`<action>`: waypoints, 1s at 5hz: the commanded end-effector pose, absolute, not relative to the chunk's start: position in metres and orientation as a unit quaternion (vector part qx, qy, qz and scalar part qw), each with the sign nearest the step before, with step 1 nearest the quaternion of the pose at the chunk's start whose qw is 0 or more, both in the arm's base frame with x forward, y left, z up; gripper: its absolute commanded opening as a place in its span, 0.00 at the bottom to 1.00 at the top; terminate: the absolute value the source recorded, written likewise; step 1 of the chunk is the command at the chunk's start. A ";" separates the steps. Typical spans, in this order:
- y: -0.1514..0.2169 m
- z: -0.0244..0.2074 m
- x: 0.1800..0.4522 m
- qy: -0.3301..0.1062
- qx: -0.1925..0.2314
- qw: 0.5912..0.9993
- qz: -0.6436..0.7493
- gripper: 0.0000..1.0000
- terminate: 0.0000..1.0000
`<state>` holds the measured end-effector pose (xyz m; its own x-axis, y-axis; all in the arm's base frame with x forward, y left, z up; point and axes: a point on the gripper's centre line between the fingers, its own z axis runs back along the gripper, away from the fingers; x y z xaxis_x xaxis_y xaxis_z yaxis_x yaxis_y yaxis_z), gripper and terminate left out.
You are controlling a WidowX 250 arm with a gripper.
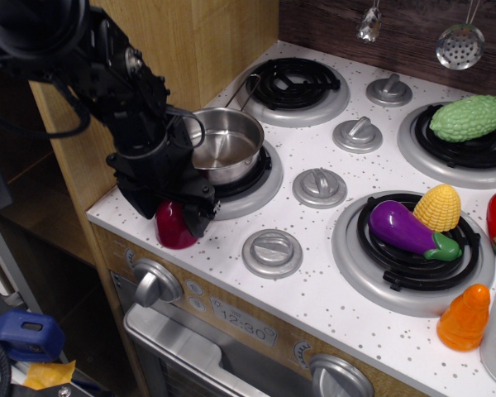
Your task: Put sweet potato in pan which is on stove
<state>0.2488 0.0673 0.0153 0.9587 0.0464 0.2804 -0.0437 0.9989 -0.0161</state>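
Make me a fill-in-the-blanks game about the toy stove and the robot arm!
1. The shiny pan sits on a black coil ____.
2. The gripper is down at the dark red sweet potato, which is not yet in the ____.
3. The yellow corn touches the purple ____.
4. The stove top is speckled ____.

Missing words: burner; pan; eggplant; white
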 end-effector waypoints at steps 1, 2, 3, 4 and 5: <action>0.061 0.009 0.251 -0.167 0.004 0.985 0.030 0.00 0.00; 0.064 0.016 0.254 -0.169 0.013 0.985 0.016 0.00 0.00; 0.071 0.045 0.255 -0.158 0.036 0.987 -0.001 0.00 0.00; 0.081 0.077 0.264 -0.148 0.059 0.987 -0.026 0.00 0.00; 0.085 0.098 0.281 -0.158 0.072 0.983 -0.051 0.00 0.00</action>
<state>0.2881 0.0841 0.0905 0.9403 -0.1495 0.3059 0.1079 0.9830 0.1489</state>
